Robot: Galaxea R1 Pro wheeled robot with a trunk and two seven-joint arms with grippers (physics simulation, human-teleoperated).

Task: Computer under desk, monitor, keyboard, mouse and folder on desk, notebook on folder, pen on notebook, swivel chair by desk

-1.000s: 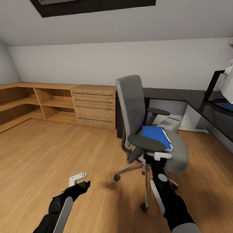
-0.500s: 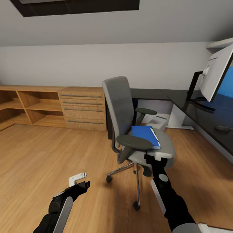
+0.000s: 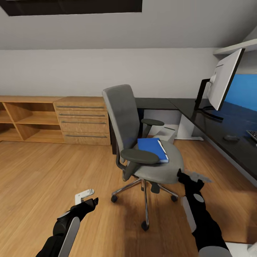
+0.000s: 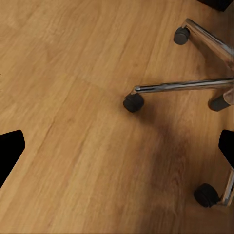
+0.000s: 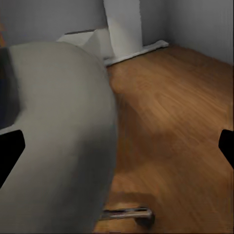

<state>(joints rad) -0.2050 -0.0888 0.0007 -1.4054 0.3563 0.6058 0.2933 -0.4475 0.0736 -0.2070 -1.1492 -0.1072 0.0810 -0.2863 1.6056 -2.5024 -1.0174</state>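
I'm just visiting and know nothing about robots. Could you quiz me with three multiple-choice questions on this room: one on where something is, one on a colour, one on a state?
1. Where is the folder?
A. on the swivel chair seat
B. on the floor
C. on the desk

2. What colour is the folder?
A. red
B. blue
C. green

3. How is the right gripper?
A. holding the folder
B. gripping an armrest
C. empty, beside the seat

Answers: 1 A, it lies flat on the grey seat. 2 B, its cover is bright blue. 3 C, its fingers hold nothing.

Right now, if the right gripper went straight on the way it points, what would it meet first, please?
Probably the swivel chair: its grey seat edge sits just ahead of the right gripper, toward one finger's side. The centre line may slip past onto the wooden floor; depth is unclear.
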